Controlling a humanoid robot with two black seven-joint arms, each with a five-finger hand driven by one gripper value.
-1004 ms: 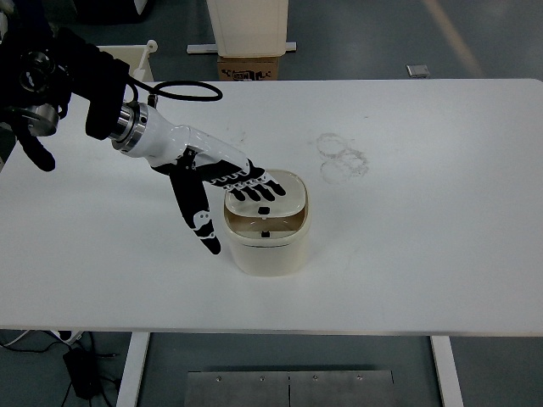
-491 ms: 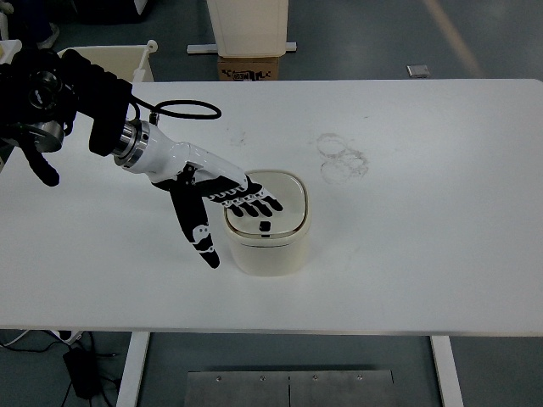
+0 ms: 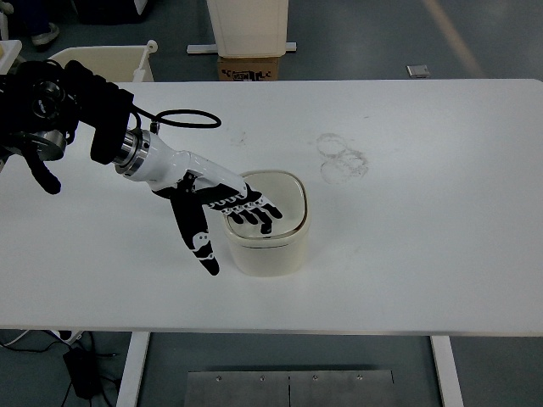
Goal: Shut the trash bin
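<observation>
Pressing the bin lid flat

Left hand point(image 3: 222, 206) lies with fingers point(image 3: 254, 210) straight and spread, holding nothing, on the lid point(image 3: 280, 197) of the cream bin point(image 3: 266, 224). Upright bin stands mid-table point(image 3: 424, 220), lid level, squarish, no clear long axis.

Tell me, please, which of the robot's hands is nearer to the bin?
The left. The left hand lies flat on the lid of the bin, with its fingers spread over the top. The right hand is not in view.

Bright, even light; perhaps slightly soft
</observation>
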